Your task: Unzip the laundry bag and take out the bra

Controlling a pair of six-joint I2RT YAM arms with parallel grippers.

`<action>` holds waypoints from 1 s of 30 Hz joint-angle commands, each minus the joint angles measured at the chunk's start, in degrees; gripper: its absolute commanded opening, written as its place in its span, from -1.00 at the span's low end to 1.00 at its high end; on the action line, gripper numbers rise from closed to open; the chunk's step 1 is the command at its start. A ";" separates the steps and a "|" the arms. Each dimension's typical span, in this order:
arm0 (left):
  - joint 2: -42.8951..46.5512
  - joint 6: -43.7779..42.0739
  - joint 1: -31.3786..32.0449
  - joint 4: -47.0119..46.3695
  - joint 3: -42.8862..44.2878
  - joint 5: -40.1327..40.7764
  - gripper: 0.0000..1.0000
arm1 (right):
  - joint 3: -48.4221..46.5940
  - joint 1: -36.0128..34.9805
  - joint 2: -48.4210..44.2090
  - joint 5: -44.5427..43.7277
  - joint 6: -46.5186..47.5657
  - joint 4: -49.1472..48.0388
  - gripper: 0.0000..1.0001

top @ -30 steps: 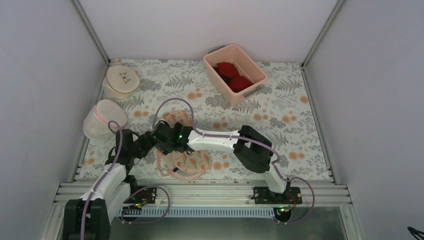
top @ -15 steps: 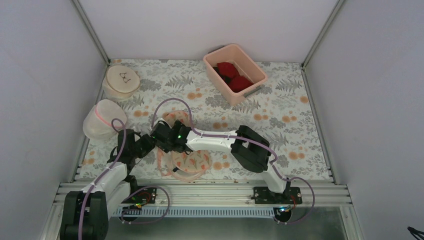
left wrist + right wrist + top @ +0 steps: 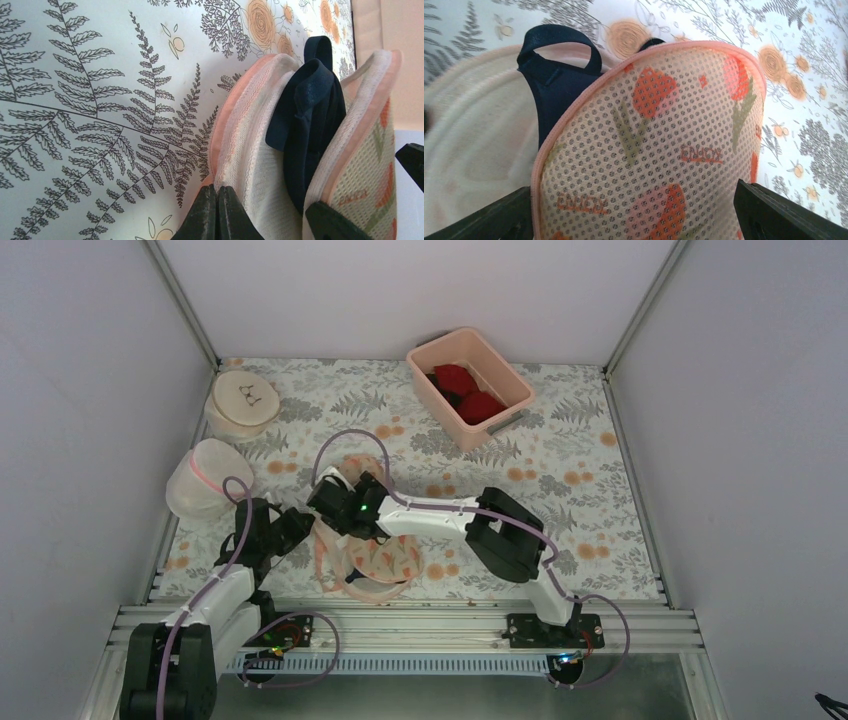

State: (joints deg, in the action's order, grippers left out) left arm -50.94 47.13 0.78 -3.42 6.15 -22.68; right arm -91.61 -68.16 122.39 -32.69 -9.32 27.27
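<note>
On the near left edge of the laundry bag (image 3: 350, 190), the left pincer (image 3: 216, 210) was closed, its two tips meeting on the pink trim of the lower half, which lay on the table (image 3: 75, 100). The bag stood unzipped and parted like a shell. Its pale mesh lower half was flat, and its flower-printed upper half was raised almost upright beside it. The bra (image 3: 310, 115) sat in the gap between the two halves, with a dark navy strap loop poking out past the bag's rim.

The right pincer (image 3: 633, 200) reached the bag from its right side. Its fingers (image 3: 784, 215) were spread wide with the raised printed half standing between them. Whether they pressed on that half's edges could not be told.

Left of the bag and a little farther back lay a white mesh dome bag (image 3: 205, 480). Beyond that, also left of the laundry bag, was a round beige bag (image 3: 243, 400). Well behind the laundry bag and to its right stood a pink bin (image 3: 497, 426) holding red garments (image 3: 470, 395).
</note>
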 commanded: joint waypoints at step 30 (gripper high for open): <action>0.67 -1.75 0.06 -1.06 -0.01 0.71 -0.95 | 27.15 16.17 -24.76 -3.93 -8.98 3.05 1.00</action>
State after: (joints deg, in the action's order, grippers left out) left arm -50.35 46.09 0.78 -3.40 6.15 -22.65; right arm -67.44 -53.78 101.65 -34.13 -15.77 30.41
